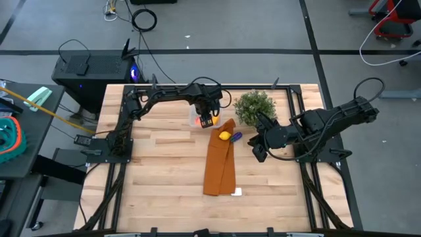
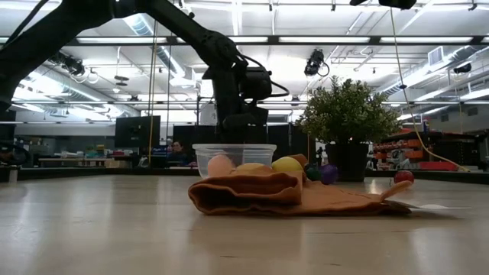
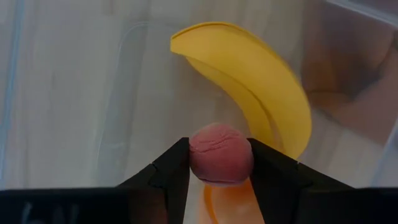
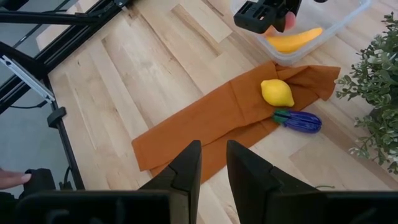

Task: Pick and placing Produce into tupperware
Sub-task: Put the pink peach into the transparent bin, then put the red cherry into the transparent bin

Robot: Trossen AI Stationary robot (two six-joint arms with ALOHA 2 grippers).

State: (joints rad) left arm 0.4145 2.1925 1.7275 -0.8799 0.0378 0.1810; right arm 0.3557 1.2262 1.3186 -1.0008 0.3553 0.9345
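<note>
The clear tupperware [image 1: 197,119] stands at the far middle of the table, and a yellow banana [image 3: 255,99] and an orange-red fruit [image 3: 227,200] lie in it. My left gripper [image 1: 208,121] hangs over the box, shut on a small red round piece [image 3: 221,160]. A yellow lemon [image 4: 277,92] rests on the far end of the orange-brown cloth [image 1: 220,161], and a dark purple-blue piece lies at the cloth's right edge, mostly on the wood. Another small red piece [image 2: 403,176] lies on the table, seen in the low view. My right gripper [image 4: 214,163] waits open, right of the cloth, touching nothing. My left gripper pinches the small red round piece [image 3: 217,149] between its two fingers [image 3: 171,171], one on each side of it. The fingers point down into the tupperware from above. The piece is lifted clear, above the banana and the orange-red fruit.
A green bushy potted plant [image 1: 254,106] stands just right of the tupperware, close to the lemon and my right arm. The long cloth runs from the box toward the near edge. Bare wood [image 1: 158,164] lies left of the cloth.
</note>
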